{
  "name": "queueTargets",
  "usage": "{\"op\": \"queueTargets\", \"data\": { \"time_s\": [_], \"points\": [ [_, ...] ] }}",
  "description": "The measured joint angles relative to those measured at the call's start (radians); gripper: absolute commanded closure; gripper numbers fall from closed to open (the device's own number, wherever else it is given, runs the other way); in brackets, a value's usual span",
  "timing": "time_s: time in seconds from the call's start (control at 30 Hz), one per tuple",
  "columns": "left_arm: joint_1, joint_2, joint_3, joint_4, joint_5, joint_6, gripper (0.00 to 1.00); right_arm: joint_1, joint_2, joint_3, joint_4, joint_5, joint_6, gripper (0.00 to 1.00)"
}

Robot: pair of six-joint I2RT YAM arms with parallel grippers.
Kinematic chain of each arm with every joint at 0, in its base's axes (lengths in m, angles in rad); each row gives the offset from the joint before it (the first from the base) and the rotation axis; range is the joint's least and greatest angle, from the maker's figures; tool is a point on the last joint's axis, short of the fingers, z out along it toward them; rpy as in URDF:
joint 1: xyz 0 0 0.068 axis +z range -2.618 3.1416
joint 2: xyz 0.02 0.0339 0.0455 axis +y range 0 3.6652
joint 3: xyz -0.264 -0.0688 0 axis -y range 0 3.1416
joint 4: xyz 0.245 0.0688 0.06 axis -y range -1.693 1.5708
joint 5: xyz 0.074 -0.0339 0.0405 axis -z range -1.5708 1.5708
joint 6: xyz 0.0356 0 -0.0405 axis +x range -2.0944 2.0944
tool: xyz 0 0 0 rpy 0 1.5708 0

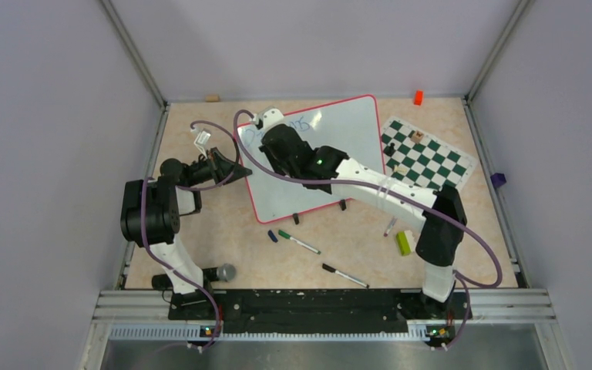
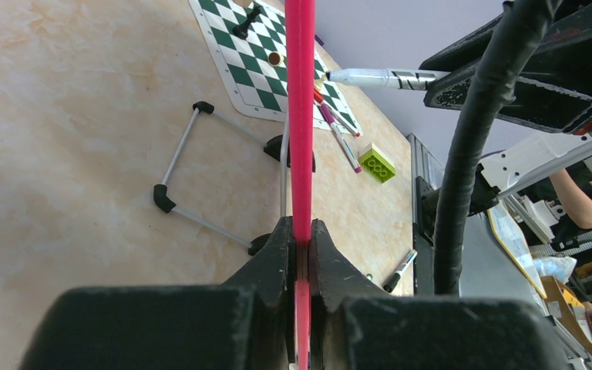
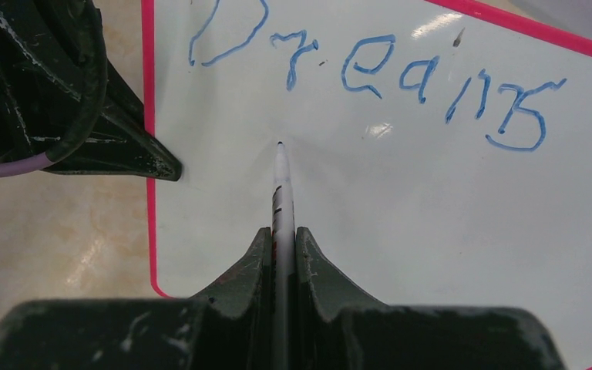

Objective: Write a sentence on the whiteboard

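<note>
Sentence (image 3: 378, 73): one blue word, "Dreams", slanting across upper part of whiteboard (image 3: 447, 231). Whiteboard sits skewed, red-framed, toward 12 o'clock of surface (image 1: 223, 231). Right end effector (image 3: 281, 239) closed tight on white marker (image 3: 280, 181), tip at board face at 6 o'clock of "Dr". Left end effector (image 2: 301, 239) pinched shut on red frame at board's 9 o'clock edge. Chess mat (image 1: 428, 154) at board's 3 o'clock. Green-capped pen (image 1: 299, 242), black pen (image 1: 345, 276) and green brick (image 1: 404, 242) lie toward its 6 o'clock.

I see bright, even overhead light and soft shadows on the surface (image 1: 239, 247). Glare streaks the whiteboard (image 3: 432, 193) at upper right; left tool (image 2: 301, 231) and right tool (image 3: 281, 239) blur along the bottom edges.
</note>
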Motion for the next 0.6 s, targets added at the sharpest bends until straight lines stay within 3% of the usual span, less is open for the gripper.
{"op": "queueTargets", "data": {
  "time_s": [0.6],
  "points": [
    [0.0, 0.0, 0.0, -0.007, -0.001, 0.001, 1.0, 0.002, 0.047, 0.037, -0.039, 0.058, -0.027, 1.0]
  ]
}}
